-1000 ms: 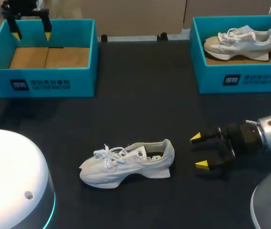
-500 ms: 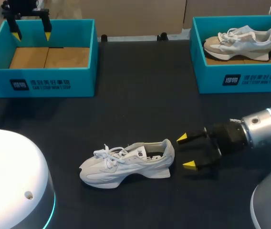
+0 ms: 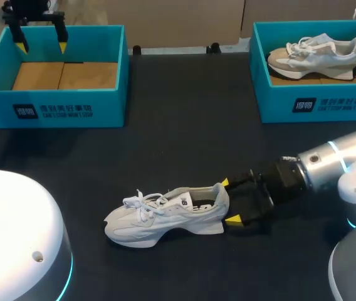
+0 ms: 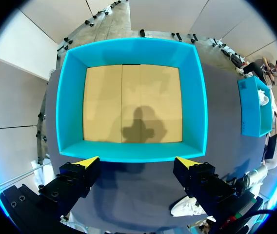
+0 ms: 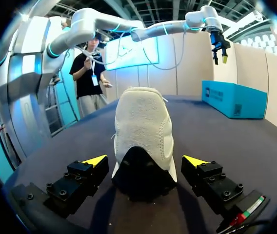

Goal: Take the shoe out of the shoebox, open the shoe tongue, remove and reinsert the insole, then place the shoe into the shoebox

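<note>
while l gripper [image 3: 41,47] hangs spread over shoebox [image 3: 52,94], r gripper [image 3: 229,201] low, spread astride shoe [image 3: 165,216] heel

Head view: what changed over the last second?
The right gripper moved left across the table to the white shoe; its open fingers now flank the heel, not closed on it. Nothing grasped or released. The shoe, the left gripper over the empty left shoebox, and the second shoe in the right shoebox stayed put.

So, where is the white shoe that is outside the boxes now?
In the head view the white shoe lies on the table at its near middle, with its heel between the fingers of the open right claw.
</note>
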`<state>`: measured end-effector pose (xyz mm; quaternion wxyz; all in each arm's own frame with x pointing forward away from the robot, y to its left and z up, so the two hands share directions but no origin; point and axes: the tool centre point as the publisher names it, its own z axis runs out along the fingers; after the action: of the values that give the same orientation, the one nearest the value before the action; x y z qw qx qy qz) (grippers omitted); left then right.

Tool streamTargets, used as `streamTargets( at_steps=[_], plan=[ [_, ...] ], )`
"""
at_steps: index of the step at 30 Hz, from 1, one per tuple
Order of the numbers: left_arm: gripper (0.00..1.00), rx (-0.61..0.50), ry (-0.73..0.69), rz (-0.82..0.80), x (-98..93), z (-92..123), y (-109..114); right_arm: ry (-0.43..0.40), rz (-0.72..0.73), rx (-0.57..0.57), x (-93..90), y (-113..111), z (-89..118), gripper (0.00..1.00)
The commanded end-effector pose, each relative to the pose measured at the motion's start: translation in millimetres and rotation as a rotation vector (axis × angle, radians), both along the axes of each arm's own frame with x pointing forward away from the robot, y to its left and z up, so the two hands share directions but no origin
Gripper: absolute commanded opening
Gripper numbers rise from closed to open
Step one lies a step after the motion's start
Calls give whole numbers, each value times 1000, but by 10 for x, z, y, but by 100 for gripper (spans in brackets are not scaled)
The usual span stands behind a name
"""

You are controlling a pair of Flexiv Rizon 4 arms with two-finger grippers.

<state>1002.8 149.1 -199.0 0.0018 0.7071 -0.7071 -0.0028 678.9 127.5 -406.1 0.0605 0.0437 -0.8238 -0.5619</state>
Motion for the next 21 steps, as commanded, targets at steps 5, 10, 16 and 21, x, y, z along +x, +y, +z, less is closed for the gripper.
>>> streamTargets(
  at_steps=[5, 10, 16, 21],
  plan=[
    [100, 0, -1, 0, -8, -2, 3, -14, 7, 0, 10, 111, -32, 100],
    [100, 0, -1, 0, -8, -2, 3, -16, 6, -1, 5, 170, -13, 100],
    [100, 0, -1, 0, -8, -2, 3, -14, 21, -12, -9, 251, -34, 100],
    [100, 0, -1, 0, -8, -2, 3, -20, 19, -9, -9, 292, -48, 100]
  ],
)
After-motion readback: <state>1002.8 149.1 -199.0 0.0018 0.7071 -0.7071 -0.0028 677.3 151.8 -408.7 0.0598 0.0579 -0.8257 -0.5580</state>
